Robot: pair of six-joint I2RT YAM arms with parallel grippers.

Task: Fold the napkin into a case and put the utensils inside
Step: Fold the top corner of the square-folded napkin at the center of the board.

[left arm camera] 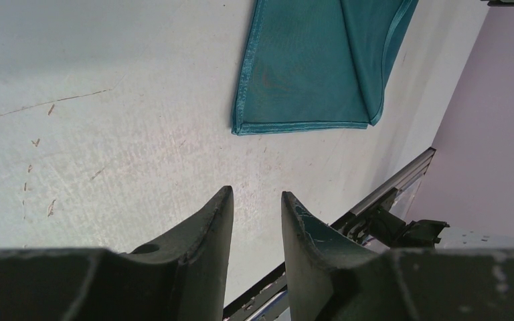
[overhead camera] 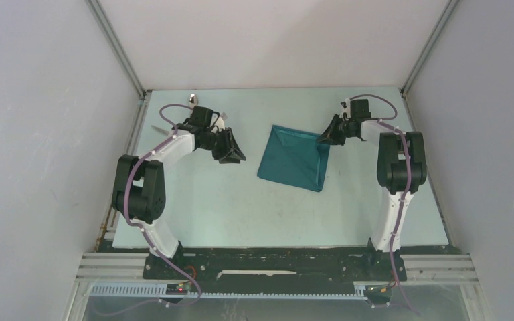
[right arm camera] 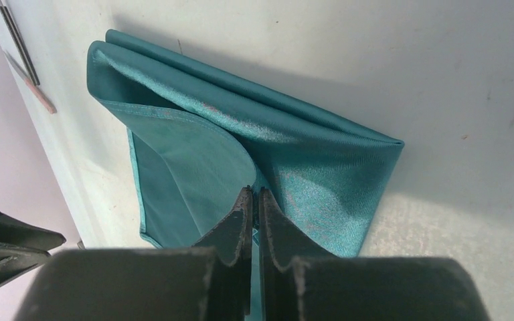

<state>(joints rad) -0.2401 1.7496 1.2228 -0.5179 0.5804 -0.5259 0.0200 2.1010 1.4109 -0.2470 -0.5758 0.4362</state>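
Right hand [right arm camera: 254, 195] pinched tight on napkin [right arm camera: 321, 180] edge; cloth partly folded on table [overhead camera: 227, 200]. Left hand [left arm camera: 255, 204] part open, empty, apart from napkin.

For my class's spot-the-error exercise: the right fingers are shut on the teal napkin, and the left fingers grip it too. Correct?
Not quite. The left wrist view shows the left fingers open and apart from the napkin. The right fingers are indeed shut on it.
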